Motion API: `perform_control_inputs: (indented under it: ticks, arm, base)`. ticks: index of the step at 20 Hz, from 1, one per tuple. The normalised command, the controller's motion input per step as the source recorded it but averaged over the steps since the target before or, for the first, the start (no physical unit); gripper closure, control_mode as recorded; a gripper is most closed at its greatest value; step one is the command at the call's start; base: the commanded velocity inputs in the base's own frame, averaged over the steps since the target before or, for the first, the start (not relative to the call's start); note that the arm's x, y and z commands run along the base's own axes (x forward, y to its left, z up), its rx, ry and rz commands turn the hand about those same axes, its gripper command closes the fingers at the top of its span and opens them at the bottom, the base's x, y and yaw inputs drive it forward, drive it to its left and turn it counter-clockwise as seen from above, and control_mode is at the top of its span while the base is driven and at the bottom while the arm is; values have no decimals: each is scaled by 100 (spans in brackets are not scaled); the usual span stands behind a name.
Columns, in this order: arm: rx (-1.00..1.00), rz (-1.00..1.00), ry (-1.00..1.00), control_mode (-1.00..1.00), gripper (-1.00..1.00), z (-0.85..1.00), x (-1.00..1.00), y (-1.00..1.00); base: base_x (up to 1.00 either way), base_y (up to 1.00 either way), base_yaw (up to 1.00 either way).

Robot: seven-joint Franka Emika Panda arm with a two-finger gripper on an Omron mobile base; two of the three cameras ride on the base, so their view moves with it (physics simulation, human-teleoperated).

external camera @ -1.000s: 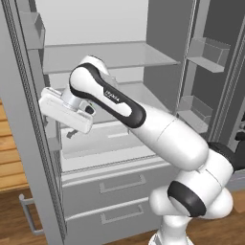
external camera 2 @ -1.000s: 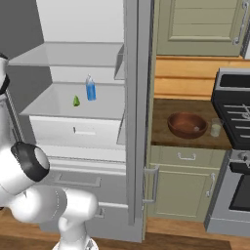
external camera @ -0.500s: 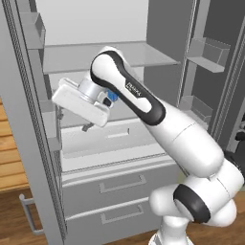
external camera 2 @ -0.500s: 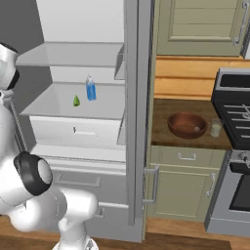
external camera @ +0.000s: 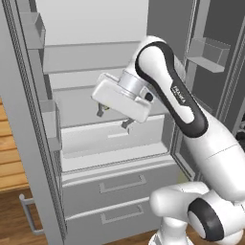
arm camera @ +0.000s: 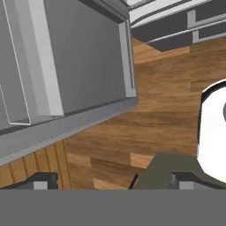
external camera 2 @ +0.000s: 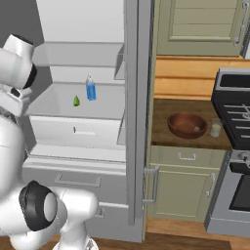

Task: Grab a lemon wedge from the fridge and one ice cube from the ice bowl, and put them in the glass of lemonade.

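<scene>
Your gripper point(external camera: 114, 118) hung inside the open fridge point(external camera: 86, 143), jaws released, holding nothing.
The lemon wedge point(external camera 2: 76, 101) sat on the fridge shelf beside a blue bottle point(external camera 2: 90, 89); ice bowl point(external camera 2: 186, 125) and glass of lemonade point(external camera 2: 215, 129) stood on the tabletop.

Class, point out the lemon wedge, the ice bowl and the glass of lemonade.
lemon wedge point(external camera 2: 76, 101): right base view, its middle.
ice bowl point(external camera 2: 181, 130): right base view, near rim.
glass of lemonade point(external camera 2: 215, 129): right base view, its side.

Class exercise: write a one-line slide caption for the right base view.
Open fridge with lemon wedge on a shelf; ice bowl and glass on the counter.
</scene>
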Motion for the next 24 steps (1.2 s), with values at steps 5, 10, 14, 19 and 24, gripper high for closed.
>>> perform_control_inputs:
  ticks: [5,10,14,19,24]
  arm:
    - [-40,0,-10,-100,-100,0,-27,-96]
    - [-34,0,-9,-100,-100,-37,-43,-75]
    - [-22,0,0,-100,-100,-84,-43,-34]
    - [-8,0,2,-100,-100,-31,-14,-46]
    - [0,-1,0,-100,-100,0,0,-24]
  base:
    - [0,0,0]
    - [0,0,0]
    - [0,0,0]
    - [0,0,0]
    - [0,0,0]
